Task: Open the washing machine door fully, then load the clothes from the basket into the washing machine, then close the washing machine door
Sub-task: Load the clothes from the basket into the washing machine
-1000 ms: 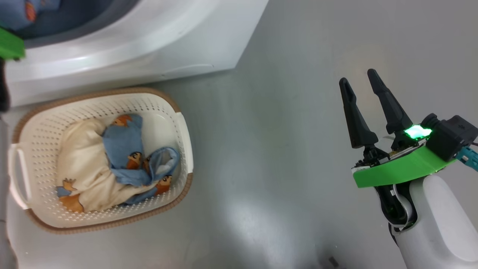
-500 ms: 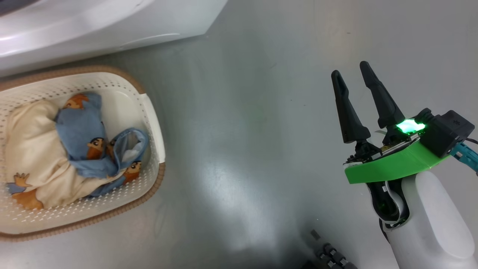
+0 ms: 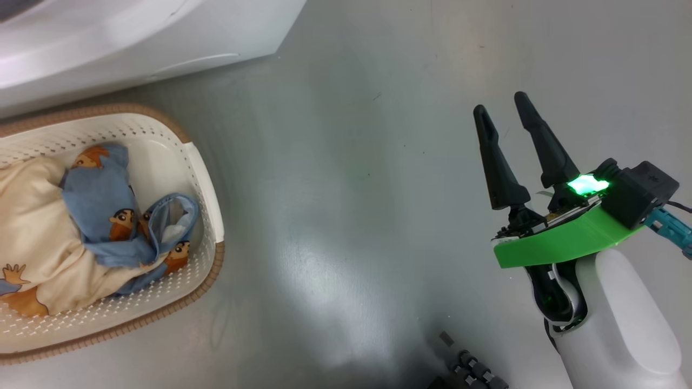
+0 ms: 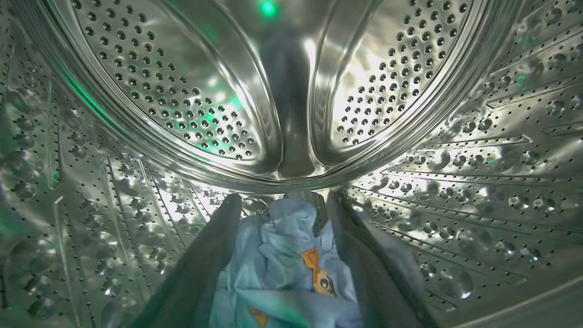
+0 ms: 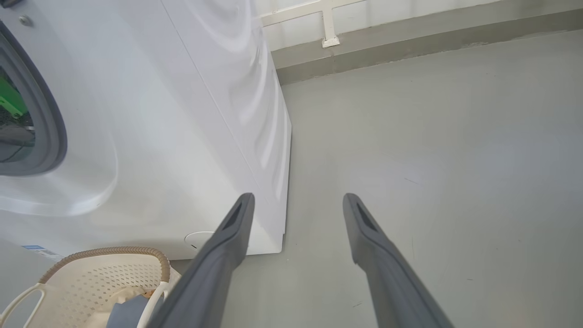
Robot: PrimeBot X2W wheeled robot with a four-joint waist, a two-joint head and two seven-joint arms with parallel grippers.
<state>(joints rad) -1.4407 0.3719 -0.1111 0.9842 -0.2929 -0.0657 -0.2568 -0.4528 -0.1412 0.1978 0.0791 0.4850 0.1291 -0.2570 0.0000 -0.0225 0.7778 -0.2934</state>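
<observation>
- One light blue piece of the clothes [image 4: 282,255], with the orange cartoon print, is lying bunched up low in the steel drum [image 4: 182,91] of the washing machine [image 5: 159,114].
- The left gripper [image 4: 280,200] is reaching deep into that drum, and its two dark fingers are standing wide apart on either side of the bunch. It's looking released, not pinching anything. I honestly can't tell whether the inner faces are brushing the fabric.
- More clothes are sitting in the basket [image 3: 212,183]: a cream-beige cloth [image 3: 32,216] with blue printed pieces [image 3: 97,194] twisting over it.
- The basket is resting on the grey floor [image 3: 351,189], just beside the machine's lower front edge.
- The right gripper [image 3: 500,104] is hanging over bare floor, well apart from the basket on its right side. Its fingers are spreading wide, holding nothing and touching nothing.
- From the right wrist view, the grey gasket [image 5: 54,132] is curving along the left edge, with something green showing inside the opening.
</observation>
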